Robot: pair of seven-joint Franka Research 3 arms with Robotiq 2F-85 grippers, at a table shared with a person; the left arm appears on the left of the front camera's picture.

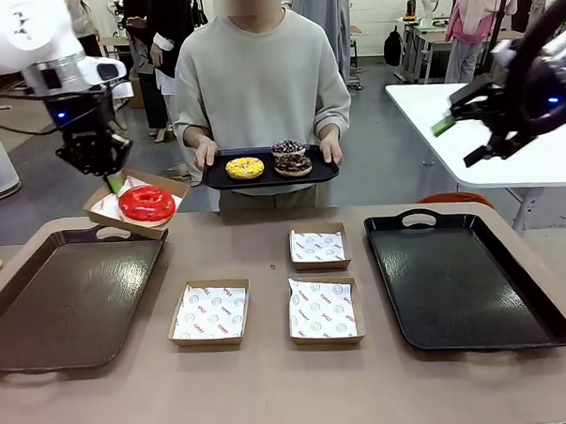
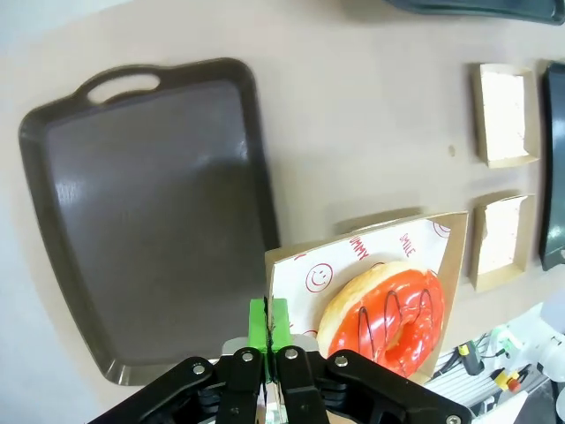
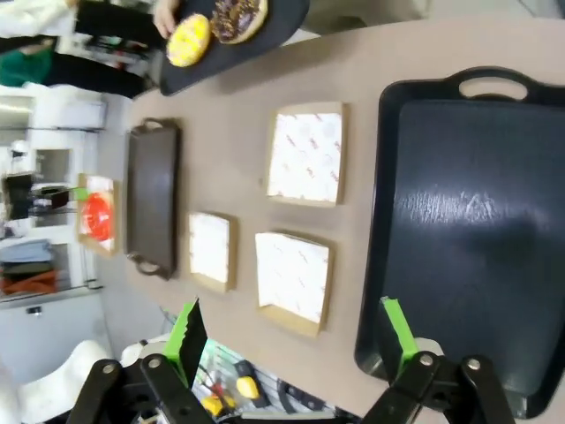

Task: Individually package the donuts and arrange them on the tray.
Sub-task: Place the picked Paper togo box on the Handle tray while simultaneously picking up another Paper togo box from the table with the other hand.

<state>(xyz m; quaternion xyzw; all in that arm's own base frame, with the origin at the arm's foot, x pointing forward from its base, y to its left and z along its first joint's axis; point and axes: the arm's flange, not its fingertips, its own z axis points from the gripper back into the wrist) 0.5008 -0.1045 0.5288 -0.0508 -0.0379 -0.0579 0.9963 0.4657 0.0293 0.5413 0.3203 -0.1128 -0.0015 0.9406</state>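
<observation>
left gripper (image 2: 267, 318) is pinched tight on one edge of a card box (image 1: 172, 187), pads w/ no gap but the wall between. the red donut (image 1: 131, 205) sits inside on the printed liner. box hangs in the air over the far right corner of the left tray (image 1: 70, 287), a bit tilted, not touching it.

right gripper (image 1: 457, 141) is spread wide, holding nothing, up high past the right tray (image 1: 464, 279).

person across the table holds a small black tray (image 1: 225, 182) w/ the yellow donut (image 1: 244, 167), plus the choc donut (image 1: 292, 166) w/ the purple sprinkled one (image 1: 288, 147) on top. three lined boxes wait on the table btwn the big trays: two near (image 1: 209, 314) (image 1: 325, 311), one far (image 1: 317, 246).

handling, my guess: box is thin card, light, bends easy; the donut's weight pulls the free side down, so keep it level, go slow. the glaze looks soft and sticky, marks easy, so grip the box wall, never the donut. it could slide on the liner if tipped more.
</observation>
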